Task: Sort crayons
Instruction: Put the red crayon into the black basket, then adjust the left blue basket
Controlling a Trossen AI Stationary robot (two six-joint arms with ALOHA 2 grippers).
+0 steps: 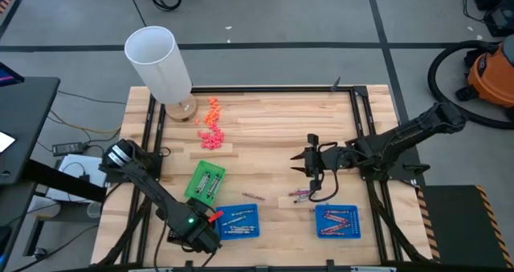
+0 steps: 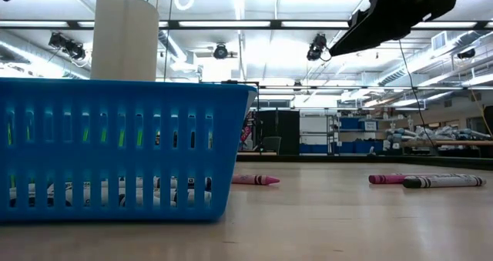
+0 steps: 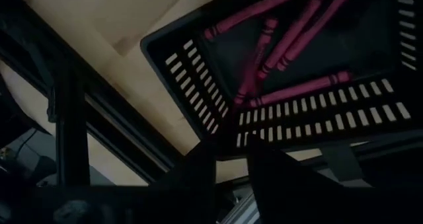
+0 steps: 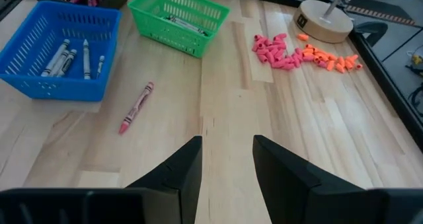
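Right claw (image 1: 300, 161) open above table (image 1: 273, 119), loose crayons (image 1: 300, 194) nearby

A workshop: shelving (image 2: 362, 134), ceiling strip lights (image 2: 231, 24), shop vacuum (image 1: 490, 75)

Loose crayons (image 1: 300, 194) between two trays (image 1: 238, 221)

No readable text, label, brand, number or sign appears in any view. The crayons (image 4: 136, 108) carry paper wrappers, but whatever is printed on them is too small to make out, and the baskets, the wooden table (image 1: 273, 127) and the room beyond it show no legible lettering.
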